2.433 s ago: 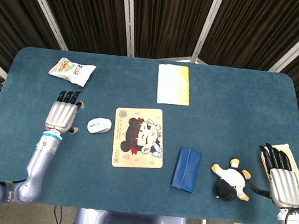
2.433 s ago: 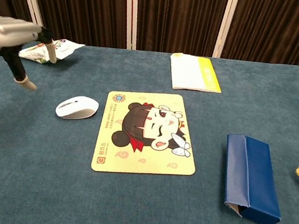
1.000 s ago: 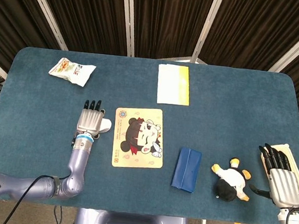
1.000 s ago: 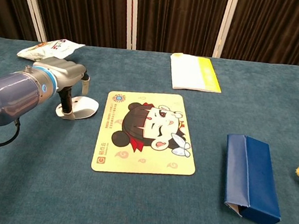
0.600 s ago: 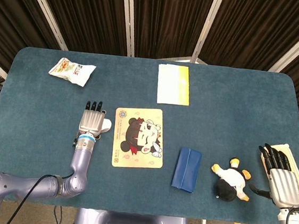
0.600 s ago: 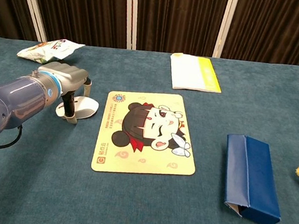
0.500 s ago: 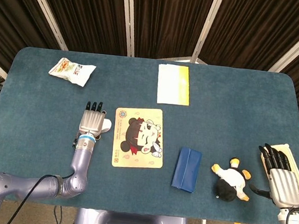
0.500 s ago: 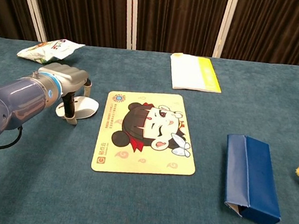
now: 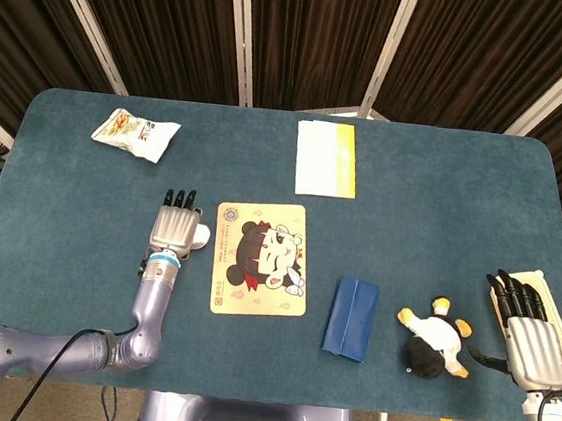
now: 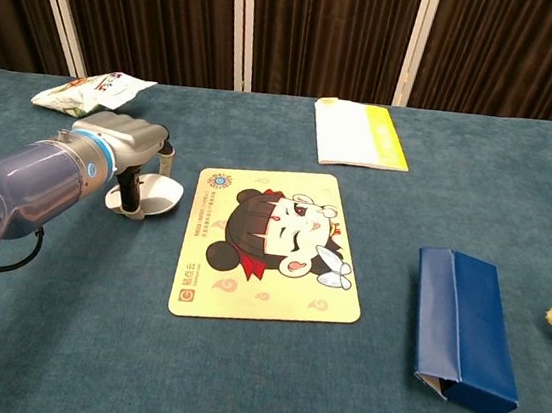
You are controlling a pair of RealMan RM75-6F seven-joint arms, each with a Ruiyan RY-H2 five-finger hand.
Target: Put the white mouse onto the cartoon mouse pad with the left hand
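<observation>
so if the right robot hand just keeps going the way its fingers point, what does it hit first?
Probably nothing. In the head view the right robot hand points up-left toward the table's far edge, over bare blue cloth; the black-and-white plush toy lies off to its left. Height above the table is unclear.

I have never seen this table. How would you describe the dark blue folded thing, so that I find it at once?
Start from the cartoon mouse pad near the middle of the table. Just to its right in the head view lies the blue pouch, flat and oblong, between the pad and the black-and-white plush toy. It is the only plain dark blue item, with no picture or print showing.
</observation>
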